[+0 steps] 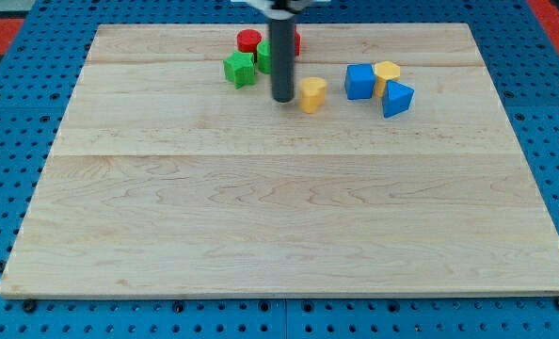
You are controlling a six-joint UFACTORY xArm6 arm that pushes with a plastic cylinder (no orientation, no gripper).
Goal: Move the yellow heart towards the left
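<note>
A yellow heart-like block point(312, 94) lies near the view's top, right of centre. My tip point(282, 99) stands just left of it, close to or touching its left side. A second yellow block point(387, 72) sits further right, wedged between a blue cube point(359, 81) and a blue triangular block point(398, 98); its shape is hard to make out.
Left of the rod are a green block point(240, 69) and a red cylinder point(249, 40). Another green block point(263, 56) and a red block point(295, 41) are partly hidden behind the rod. The wooden board point(261, 226) lies on a blue perforated table.
</note>
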